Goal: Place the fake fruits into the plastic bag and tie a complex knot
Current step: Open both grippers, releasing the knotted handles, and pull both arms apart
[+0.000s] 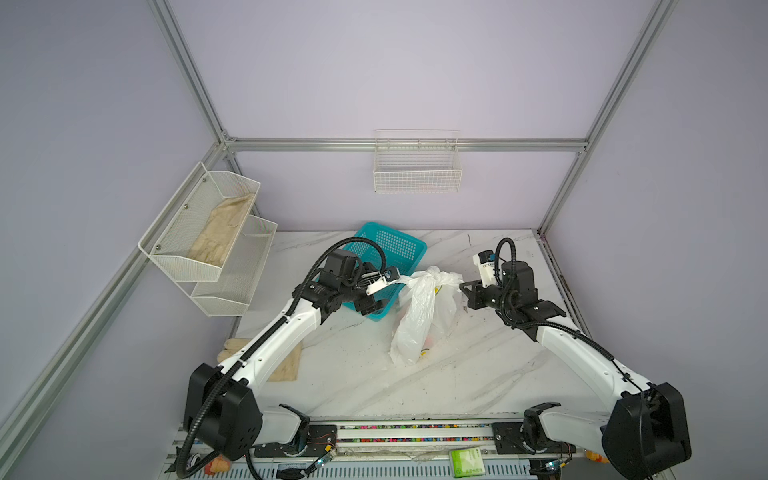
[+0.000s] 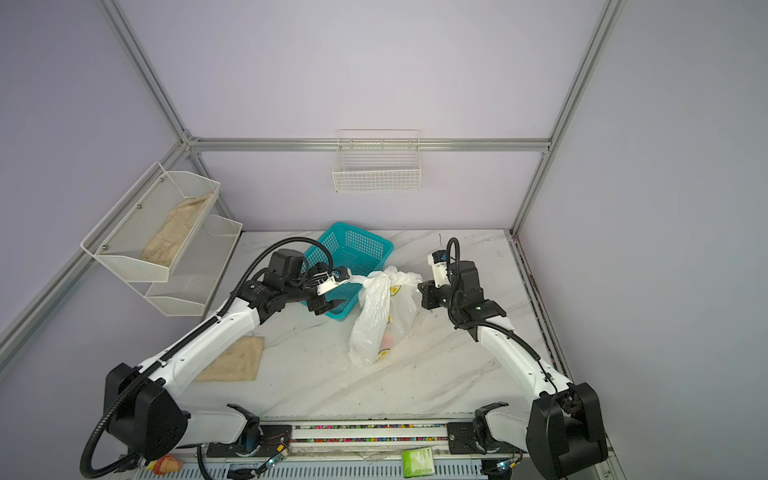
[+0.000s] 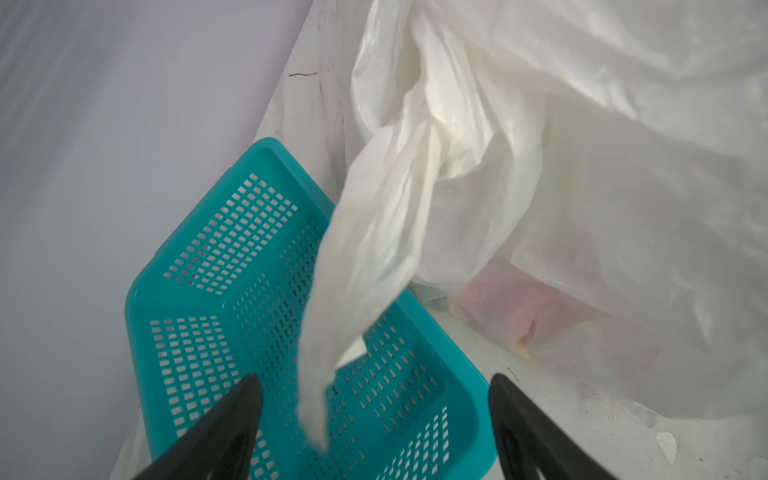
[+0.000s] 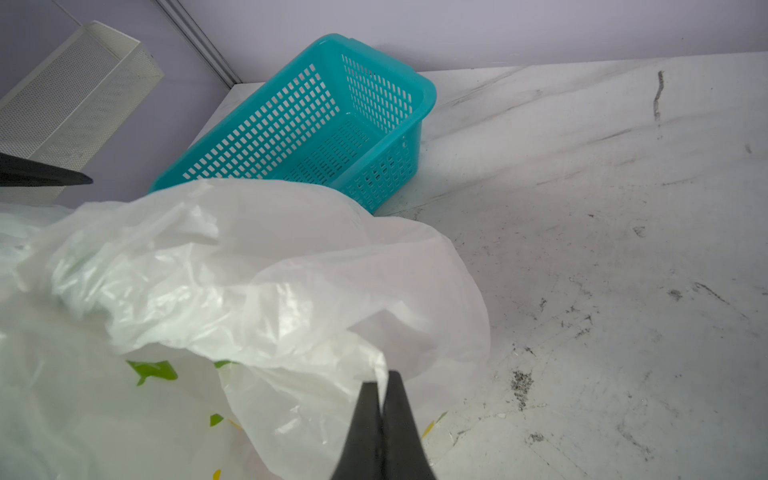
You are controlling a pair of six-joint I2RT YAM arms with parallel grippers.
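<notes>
Marble-patterned table (image 1: 457, 382) carries the basket and bag. At left, the left gripper (image 3: 374, 380) hovers over the teal basket (image 1: 401, 245), fingers spread wide; a twisted handle of the plastic bag (image 1: 419, 316) runs between them, unclamped. The bag lies mid-table, just beside the basket, its top gathered into a knot. Pink fruits (image 3: 511, 299) show dimly through its film. At right, the right gripper (image 4: 380, 380) pinches a fold of the bag, fingers closed.

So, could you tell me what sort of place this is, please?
Probably a robotics lab work cell: an aluminium frame with plain lilac walls, a left arm and right arm mounted at a marble-look table.
</notes>
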